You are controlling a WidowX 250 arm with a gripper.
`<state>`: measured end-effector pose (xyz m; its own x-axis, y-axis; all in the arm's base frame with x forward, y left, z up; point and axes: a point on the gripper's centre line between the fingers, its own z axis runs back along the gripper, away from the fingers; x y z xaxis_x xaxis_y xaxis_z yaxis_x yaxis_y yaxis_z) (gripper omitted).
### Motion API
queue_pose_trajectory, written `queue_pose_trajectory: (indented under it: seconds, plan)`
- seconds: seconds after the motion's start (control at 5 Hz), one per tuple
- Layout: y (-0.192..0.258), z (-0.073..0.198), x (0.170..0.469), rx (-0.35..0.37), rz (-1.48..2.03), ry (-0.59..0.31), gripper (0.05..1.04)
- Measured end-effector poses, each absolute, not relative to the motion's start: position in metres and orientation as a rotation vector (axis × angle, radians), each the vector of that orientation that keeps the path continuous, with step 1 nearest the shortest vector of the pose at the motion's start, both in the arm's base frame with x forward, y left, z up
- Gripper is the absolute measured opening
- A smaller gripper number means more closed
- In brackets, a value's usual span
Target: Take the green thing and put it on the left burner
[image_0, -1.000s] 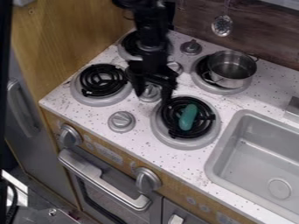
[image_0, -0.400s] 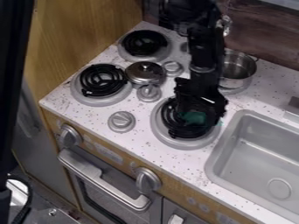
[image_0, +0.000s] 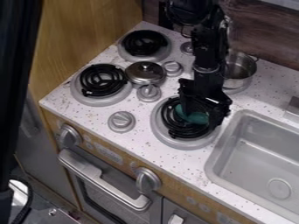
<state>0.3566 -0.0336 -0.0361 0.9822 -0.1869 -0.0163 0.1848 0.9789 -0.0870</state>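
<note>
The black gripper (image_0: 201, 119) hangs low over the front right burner (image_0: 169, 139), its two fingers spread apart, one on each side of the green thing (image_0: 195, 118). The green thing lies on that burner's black coil, between the fingers and partly hidden by them; whether they touch it I cannot tell. The left burner (image_0: 88, 99) at the front left has a black spiral coil with nothing on it.
A metal lid (image_0: 144, 72) lies between the burners, near several grey knobs (image_0: 121, 121). Behind the arm stands a metal pot (image_0: 241, 70). The back left burner (image_0: 144, 43) and the sink (image_0: 257, 153) flank the work area.
The gripper has moved right from beside the lid and down over the green thing, uncovering the lid and back left burner. The green thing now shows turned more crosswise.
</note>
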Motion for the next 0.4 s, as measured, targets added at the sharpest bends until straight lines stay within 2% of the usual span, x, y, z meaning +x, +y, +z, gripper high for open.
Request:
queue_pose_trajectory:
  seconds: [0.4]
  plan:
    - [-0.0180, -0.0418, 0.3668, -0.097, -0.135, 0.018, 0.999]
